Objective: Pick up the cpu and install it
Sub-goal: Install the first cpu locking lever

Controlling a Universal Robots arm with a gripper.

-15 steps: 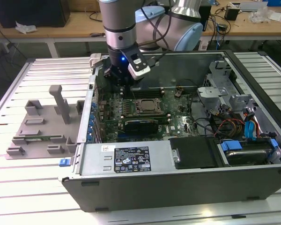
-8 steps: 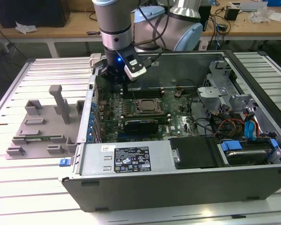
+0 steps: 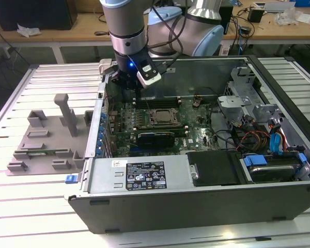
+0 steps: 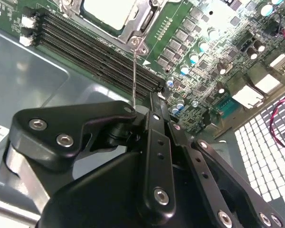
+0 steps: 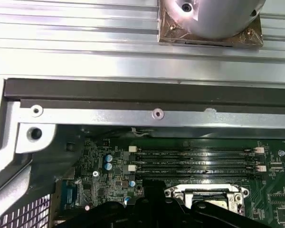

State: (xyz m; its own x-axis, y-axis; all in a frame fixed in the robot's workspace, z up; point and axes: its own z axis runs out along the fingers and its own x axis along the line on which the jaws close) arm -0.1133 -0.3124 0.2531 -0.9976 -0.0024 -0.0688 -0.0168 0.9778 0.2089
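exterior view: arm reaches down into the open computer case (image 3: 206, 209). the gripper (image 3: 137, 94) hangs over the far left part of the motherboard (image 3: 196, 132), near the case's far wall and just left of the socket (image 3: 163, 117) as that view has it.

cpu (image 4: 107, 12): lies flat in the socket, silver-grey top up, with the metal frame (image 4: 137, 21) round its edge. it is apart from the gripper and not held.

second wrist view: the gripper (image 4: 150, 102) has its linkage drawn in and jaws closed together. a thin metal lever rod (image 4: 134, 71) runs from the socket corner across the memory slots (image 4: 95, 54) to the jaw tips. cannot tell whether the rod is pinched or only lies beside them.

first wrist view: the socket (image 5: 204, 194) sits just beyond the dark gripper body (image 5: 156, 211), and the memory slots (image 5: 194, 161) lie between the socket and the case rim (image 5: 133, 116).

the grey plastic fixture (image 3: 46, 137) stands on the slatted table (image 3: 20, 201) outside the case, on the exterior view's left, well apart from the gripper.
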